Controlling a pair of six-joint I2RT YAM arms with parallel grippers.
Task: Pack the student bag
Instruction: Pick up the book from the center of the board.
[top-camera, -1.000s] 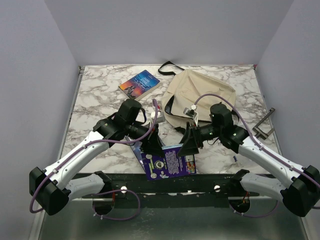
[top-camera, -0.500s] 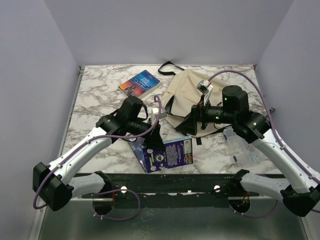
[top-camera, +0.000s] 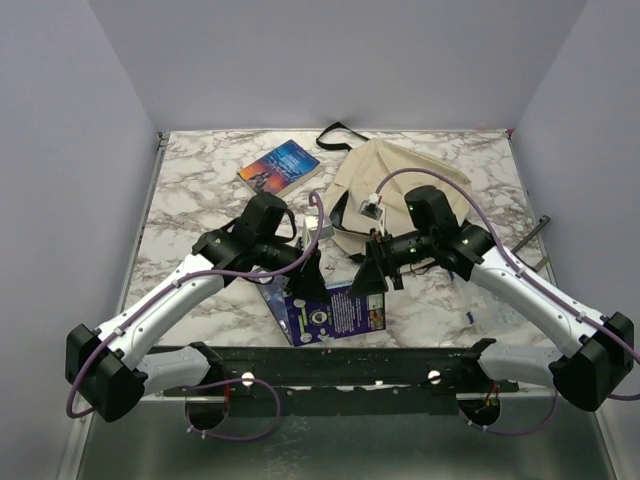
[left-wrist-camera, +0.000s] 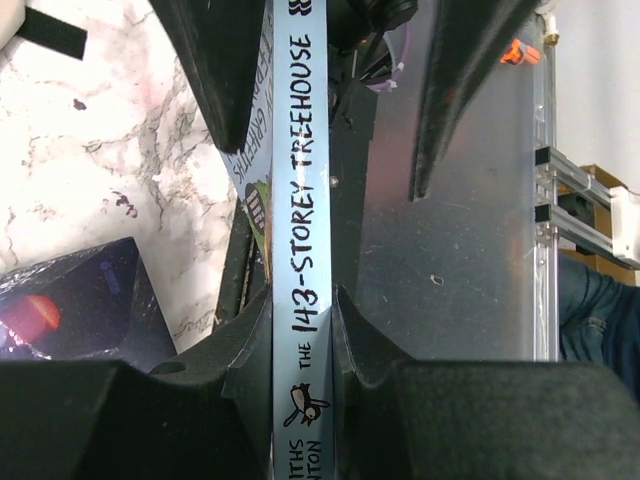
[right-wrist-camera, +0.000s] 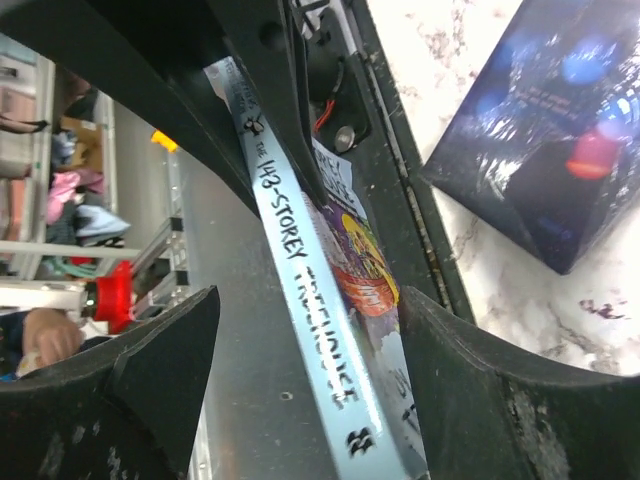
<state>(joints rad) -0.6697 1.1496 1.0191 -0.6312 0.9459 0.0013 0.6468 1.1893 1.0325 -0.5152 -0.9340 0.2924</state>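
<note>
Your L hand (left-wrist-camera: 302, 335) is clamped on a thin pale-blue book (left-wrist-camera: 300, 200), fingers pinching both covers right at the spine, which reads "143-Storey Treehouse" in both wrist views. Your R hand (top-camera: 372, 278) is spread wide w/ the book between its fingers but not gripped. In its wrist view the fingers (right-wrist-camera: 150, 380) sit either side of that spine, w/ a gap on each side. Both hands are well above the near-centre of the desk (top-camera: 190, 190), close together and angled toward each other. A dark blue plastic-wrapped book (right-wrist-camera: 545, 140) lies flat on the marble just beside them, by the near rail. The student bag (top-camera: 395, 170) lies on the desk just R of centre, behind the R arm, w/ a black strap (top-camera: 340, 133) looping out at its far edge. Another blue book (top-camera: 281, 166) lies flat just L of the bag.
</note>
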